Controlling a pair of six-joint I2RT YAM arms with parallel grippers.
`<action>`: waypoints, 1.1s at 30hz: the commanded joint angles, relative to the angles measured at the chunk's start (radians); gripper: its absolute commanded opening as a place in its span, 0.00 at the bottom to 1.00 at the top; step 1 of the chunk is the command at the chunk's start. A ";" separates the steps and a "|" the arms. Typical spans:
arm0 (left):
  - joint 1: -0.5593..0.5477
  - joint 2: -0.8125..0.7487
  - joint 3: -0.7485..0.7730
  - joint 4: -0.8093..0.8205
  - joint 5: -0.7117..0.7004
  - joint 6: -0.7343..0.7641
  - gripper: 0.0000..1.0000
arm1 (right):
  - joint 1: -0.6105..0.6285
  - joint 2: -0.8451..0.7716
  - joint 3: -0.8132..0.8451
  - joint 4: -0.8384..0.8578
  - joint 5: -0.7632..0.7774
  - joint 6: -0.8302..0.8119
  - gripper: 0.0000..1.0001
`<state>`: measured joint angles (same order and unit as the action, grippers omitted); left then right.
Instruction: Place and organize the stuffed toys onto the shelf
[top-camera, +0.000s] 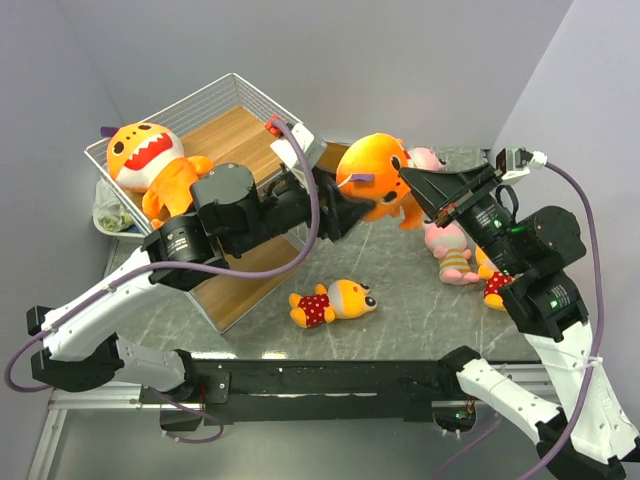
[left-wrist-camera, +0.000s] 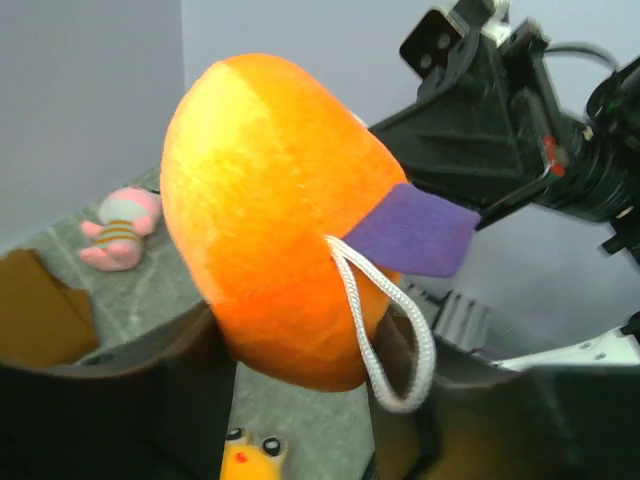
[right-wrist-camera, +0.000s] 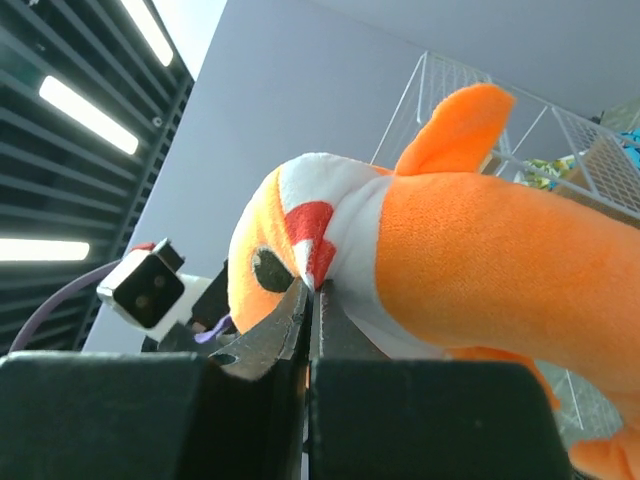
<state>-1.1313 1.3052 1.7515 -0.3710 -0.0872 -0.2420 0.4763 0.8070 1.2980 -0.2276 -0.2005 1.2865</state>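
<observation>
Currently, a big orange shark (top-camera: 375, 165) hangs above the tabletop (top-camera: 400, 290) between both arms, just right of the shelf (top-camera: 230, 130), where a second shark (top-camera: 148, 160) already lies. The left fingers (left-wrist-camera: 120, 400) clasp its round body. The right fingers (right-wrist-camera: 265, 345) are fully closed at its white mouth, though whether they pinch it is unclear. This looks like the handover step; next, the shark needs swinging left onto a bare board.
</observation>
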 joint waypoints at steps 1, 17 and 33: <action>-0.022 -0.020 0.062 0.057 -0.007 0.032 0.34 | 0.016 -0.037 0.006 0.068 -0.002 -0.062 0.03; -0.022 -0.185 0.097 -0.111 0.078 -0.108 0.01 | 0.015 -0.174 -0.131 0.108 -0.282 -1.110 0.71; -0.022 -0.190 0.108 -0.149 0.156 -0.172 0.01 | 0.022 -0.052 -0.123 0.375 -0.496 -1.035 0.69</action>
<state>-1.1492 1.1107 1.8481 -0.5491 0.0406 -0.3901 0.4896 0.7525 1.1427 0.0643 -0.6640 0.2352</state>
